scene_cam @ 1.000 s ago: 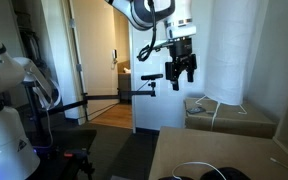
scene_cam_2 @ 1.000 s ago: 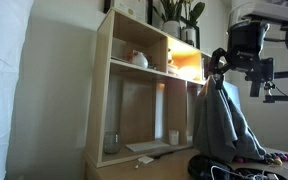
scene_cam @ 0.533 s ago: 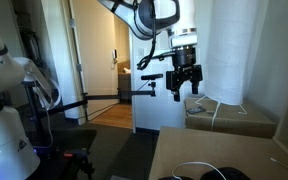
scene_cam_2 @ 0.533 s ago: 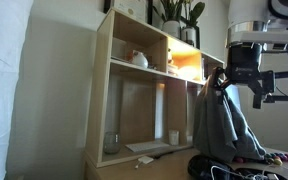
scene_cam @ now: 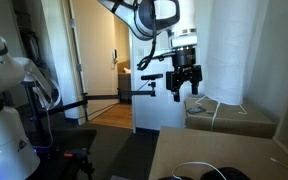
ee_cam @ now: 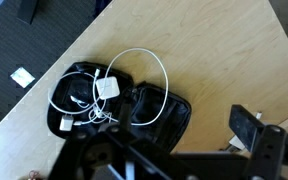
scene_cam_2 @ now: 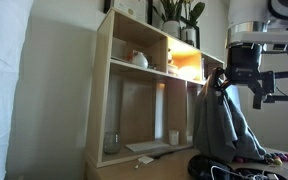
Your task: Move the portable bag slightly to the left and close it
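Gripper (scene_cam: 185,90) has shifted sideways and dropped slightly since a second ago, then held. Jaws spread wide, empty, high above the table (ee_cam: 224,50) (probably lining up its approach). Portable bag (ee_cam: 154,110) lies splayed open near the table edge, white cord (ee_cam: 144,55) looped across it.

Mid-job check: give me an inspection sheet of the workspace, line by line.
Surface: light wood table, dark floor beside it.
Job's things: bag lies open in two halves near the table edge, not yet closed.
Clutter: white charger on one half of the bag; small white scrap on the floor.
Grippers: tool open, empty, high above the table.
Cables: white cords tangled on the bag, one loop spilling onto the table.
Surroundings: tan box, wooden shelf, grey cloth, open doorway.
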You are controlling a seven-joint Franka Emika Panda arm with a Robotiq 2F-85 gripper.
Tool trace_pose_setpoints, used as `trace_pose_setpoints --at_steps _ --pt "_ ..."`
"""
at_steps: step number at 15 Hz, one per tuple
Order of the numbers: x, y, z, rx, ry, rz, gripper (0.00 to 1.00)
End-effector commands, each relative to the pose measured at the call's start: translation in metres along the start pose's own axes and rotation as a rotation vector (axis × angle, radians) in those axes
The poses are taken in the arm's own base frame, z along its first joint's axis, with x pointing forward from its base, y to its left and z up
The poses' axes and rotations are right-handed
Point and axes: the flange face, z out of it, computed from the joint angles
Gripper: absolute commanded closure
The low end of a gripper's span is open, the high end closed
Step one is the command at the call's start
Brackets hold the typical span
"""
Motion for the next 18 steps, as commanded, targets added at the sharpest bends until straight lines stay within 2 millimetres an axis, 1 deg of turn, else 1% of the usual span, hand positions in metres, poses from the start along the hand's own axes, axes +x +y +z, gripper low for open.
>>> trace_pose_setpoints --at_steps 1,6,13,18 --pt "-0.001 -0.008 -0.004 -0.016 0.004 0.012 0.0" --pt "0.014 -0.023 0.019 -0.081 -0.033 0.03 0.0" --pt "0.041 -0.045 0.065 -0.171 -0.062 0.068 0.0" --pt "0.066 -0.059 0.095 -0.241 -0.114 0.102 0.0"
